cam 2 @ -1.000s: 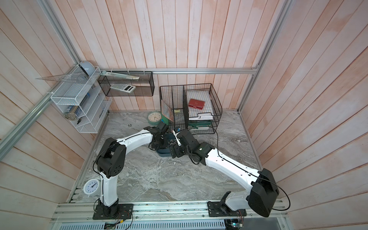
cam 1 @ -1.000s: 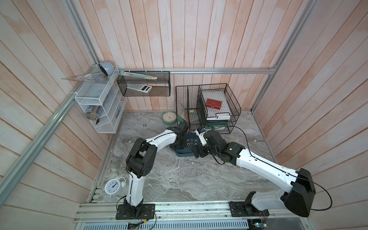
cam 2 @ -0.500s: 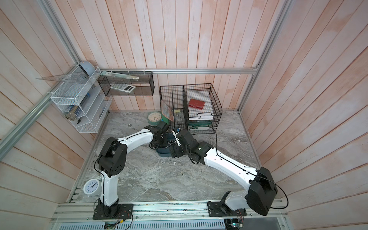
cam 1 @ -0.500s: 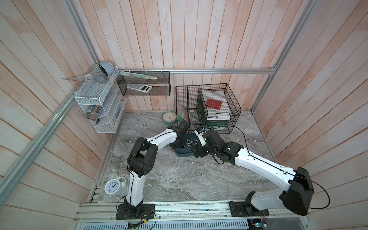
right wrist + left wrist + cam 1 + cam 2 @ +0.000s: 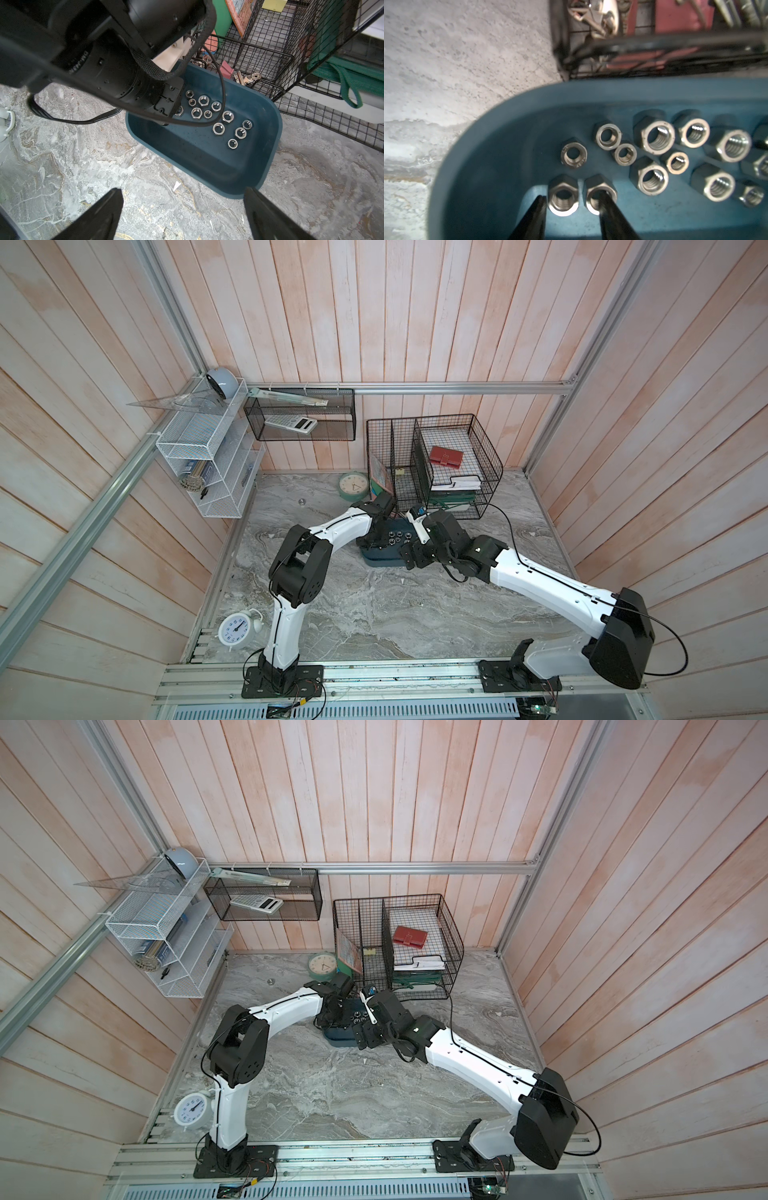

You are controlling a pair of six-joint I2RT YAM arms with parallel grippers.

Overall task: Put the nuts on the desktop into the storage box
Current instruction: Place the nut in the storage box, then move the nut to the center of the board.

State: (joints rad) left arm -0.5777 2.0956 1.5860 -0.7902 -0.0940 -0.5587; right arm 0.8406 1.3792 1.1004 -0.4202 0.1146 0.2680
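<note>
The storage box (image 5: 382,562) (image 5: 338,1041) (image 5: 228,176) is a dark teal tray on the grey marble desktop (image 5: 374,614), close against the wire organiser. Several silver nuts (image 5: 218,128) (image 5: 652,135) lie on its floor. My left gripper (image 5: 571,196) (image 5: 374,538) reaches down into the box's end with its jaws parted. One nut (image 5: 563,197) rests on the floor between its fingers, and one fingertip overlaps a neighbouring nut (image 5: 600,187). A single nut (image 5: 301,501) (image 5: 271,981) lies on the desktop at the far left. My right gripper (image 5: 182,199) (image 5: 409,558) hangs wide open and empty over the desktop at the box's near corner.
The black wire-mesh organiser (image 5: 436,464) with papers and binder clips (image 5: 251,78) stands right behind the box. A round green clock (image 5: 353,484) leans at the back wall. A white alarm clock (image 5: 237,628) stands at the front left. A white mesh shelf (image 5: 208,460) hangs on the left wall.
My left gripper's jaws have moved apart inside the box, and the nut between them now rests on the box floor. Both arms have stayed almost in place.
</note>
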